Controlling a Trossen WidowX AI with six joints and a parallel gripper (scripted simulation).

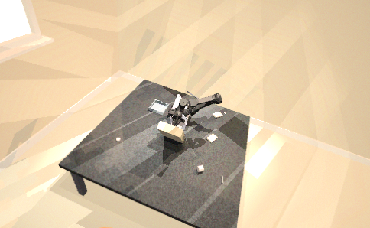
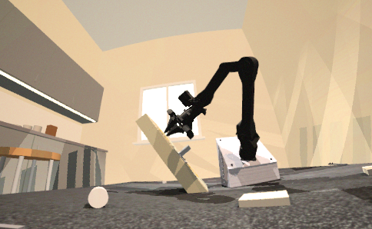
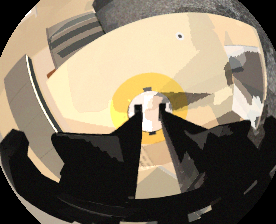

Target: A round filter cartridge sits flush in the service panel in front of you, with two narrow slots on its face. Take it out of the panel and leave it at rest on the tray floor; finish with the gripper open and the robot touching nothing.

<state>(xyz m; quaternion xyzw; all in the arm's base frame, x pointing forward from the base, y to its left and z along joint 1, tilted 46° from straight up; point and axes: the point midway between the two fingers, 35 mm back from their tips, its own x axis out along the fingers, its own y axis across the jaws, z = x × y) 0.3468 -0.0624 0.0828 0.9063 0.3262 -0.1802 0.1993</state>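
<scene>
We see the filter cartridge [image 3: 150, 106] seated in the tilted service panel [image 1: 171, 131] [image 2: 171, 157] [image 3: 109, 65], a pale round face with a yellow ring [image 3: 120, 95] around it. The claw [image 1: 177, 122] [image 2: 167, 134] [image 3: 150, 115] is right up at that face, its fingers parted by a narrow gap with nothing pinched between them. In the wrist view the tips line up with the two dark slots, one each, but we can't tell how far in they reach, if at all

From there we follow the black arm [image 1: 202, 102] [image 2: 248, 92]: it rises from its foot, bends over at a high elbow and slopes down to the panel, wrist angled toward the leaning face. A short grey bar [image 2: 185, 150] juts from the panel below the claw, on the arm's side

A white, slope-topped box [image 2: 252, 174] stands near the arm's foot. The shallow tray [image 1: 158, 107] lies off to one side of the claw on the dark worktop [image 1: 136, 161] [image 2: 137, 215]. Nearer the exterior camera, we have a cream block [image 2: 264, 199] and a white round piece [image 2: 98, 197], both apart from the panel
</scene>
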